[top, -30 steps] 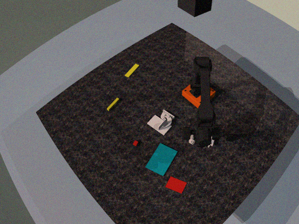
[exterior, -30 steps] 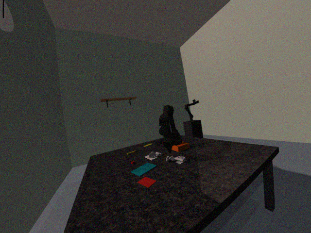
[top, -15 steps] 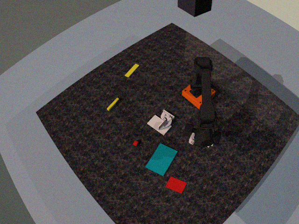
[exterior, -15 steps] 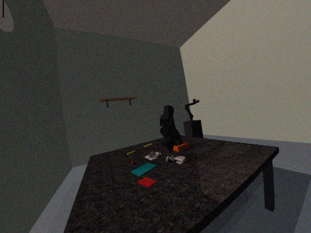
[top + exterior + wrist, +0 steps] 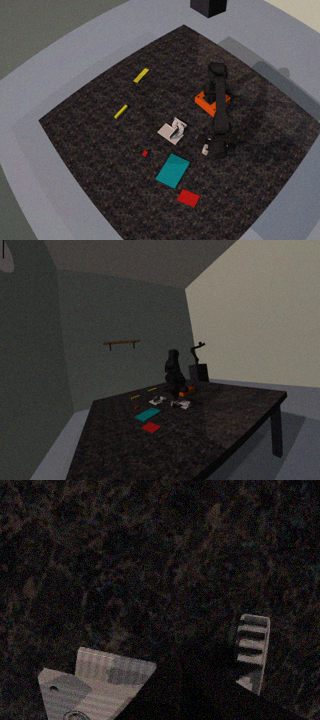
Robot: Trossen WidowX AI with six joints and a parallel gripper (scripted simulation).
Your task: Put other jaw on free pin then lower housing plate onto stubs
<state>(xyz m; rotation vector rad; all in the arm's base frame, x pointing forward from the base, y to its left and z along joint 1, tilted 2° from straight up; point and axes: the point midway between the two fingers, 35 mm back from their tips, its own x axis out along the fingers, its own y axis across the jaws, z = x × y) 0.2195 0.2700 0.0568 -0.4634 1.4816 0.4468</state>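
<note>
My gripper [image 5: 175,397] is shut and looks empty, low beside the loose white jaw. In the top view the arm hides its fingertips. The loose toothed jaw [image 5: 204,149] [image 5: 172,403] [image 5: 265,645] lies on the table and is partly covered by dark fingers in the wrist view. A pale plate with a round bore and a small hole [image 5: 62,686] [image 5: 186,404], apparently the housing plate, lies on the gripper's other side, mostly hidden by the arm in the top view. The white base assembly [image 5: 165,130] carries one curved jaw [image 5: 180,130]. The free pin cannot be made out.
An orange bracket [image 5: 205,105] [image 5: 186,391] surrounds the arm's foot. A teal panel [image 5: 172,171] [image 5: 147,414] and a red panel [image 5: 188,198] [image 5: 151,427] lie in front of the base assembly. A small red cube [image 5: 145,153] and two yellow bars [image 5: 141,75] [image 5: 120,111] lie farther left.
</note>
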